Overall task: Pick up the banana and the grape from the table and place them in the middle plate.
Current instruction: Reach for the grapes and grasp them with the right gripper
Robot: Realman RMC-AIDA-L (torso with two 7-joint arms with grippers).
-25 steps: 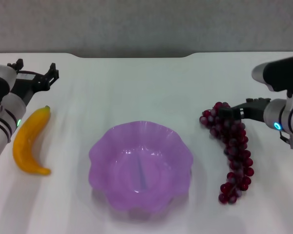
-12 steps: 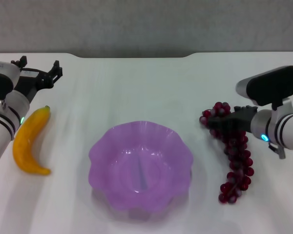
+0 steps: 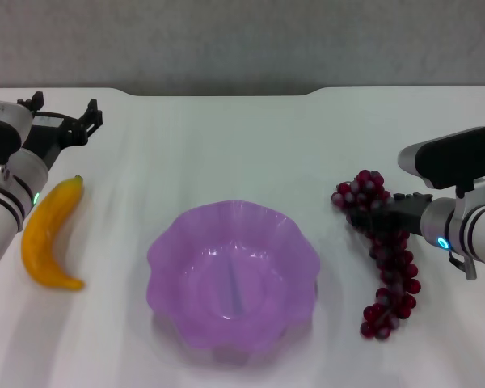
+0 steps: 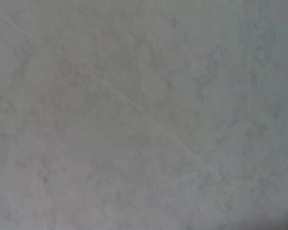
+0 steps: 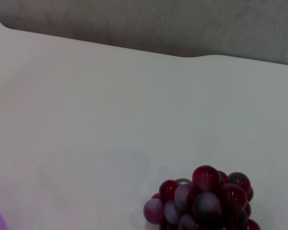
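Right claw (image 3: 370, 217) is at the grape (image 3: 384, 263), a long dark red-purple bunch.

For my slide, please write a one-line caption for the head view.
Right gripper at the grape; left gripper beyond the banana; middle plate empty.

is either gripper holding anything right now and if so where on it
The right gripper is at the upper part of the dark red-purple grape bunch, but a closed grip cannot be told. The left gripper holds nothing.

Purple scalloped middle plate (image 3: 233, 275) — banana (image 3: 50, 234) left, grape (image 3: 384, 255) right, white table (image 3: 226, 145).
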